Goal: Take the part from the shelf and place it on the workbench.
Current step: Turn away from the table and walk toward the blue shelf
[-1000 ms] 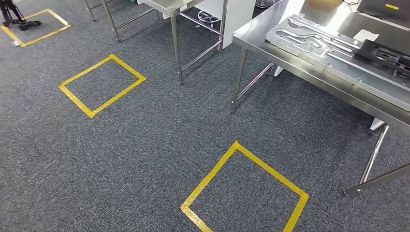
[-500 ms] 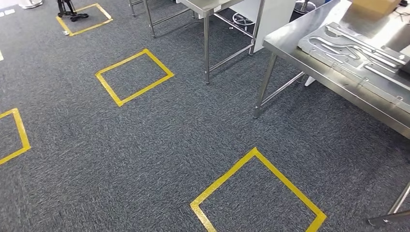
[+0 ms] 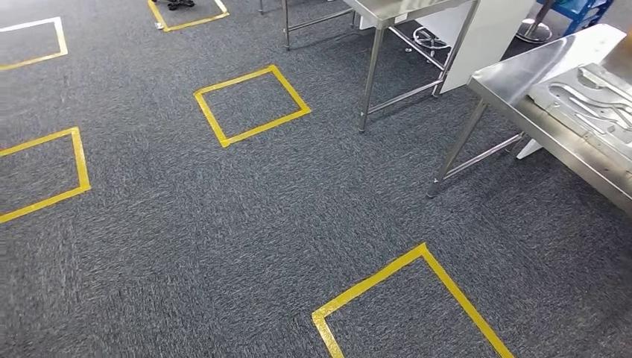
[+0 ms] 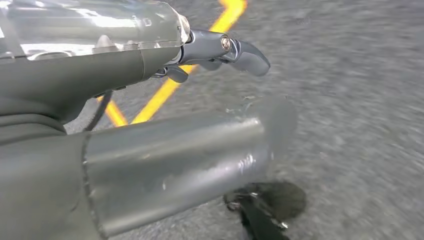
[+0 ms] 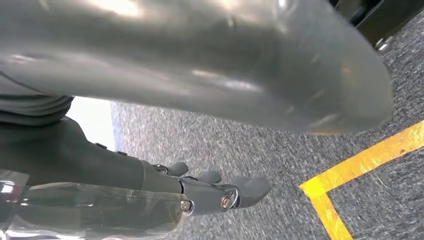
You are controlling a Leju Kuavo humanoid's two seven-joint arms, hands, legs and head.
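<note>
The steel workbench (image 3: 514, 78) stands at the right edge of the head view. A stamped grey metal panel (image 3: 596, 104) lies flat on its top, cut off by the picture's edge. My left hand (image 4: 165, 65) hangs over the grey carpet, its dark fingers (image 4: 240, 50) stretched out with nothing in them. My right hand (image 5: 150, 175) also hangs above the carpet; its fingers (image 5: 230, 192) are slightly bent and hold nothing. The left wrist view is blurred by motion.
A second steel table (image 3: 387, 9) on thin legs stands at the back, with a white cabinet (image 3: 484, 33) behind it. Yellow tape squares mark the carpet: one close in front (image 3: 370, 280), one in the middle (image 3: 266, 127), one at the left (image 3: 81, 158).
The camera has turned left: the whole scene has slid right. The workbench is now at the right edge, and more yellow squares have come in at the left.
</note>
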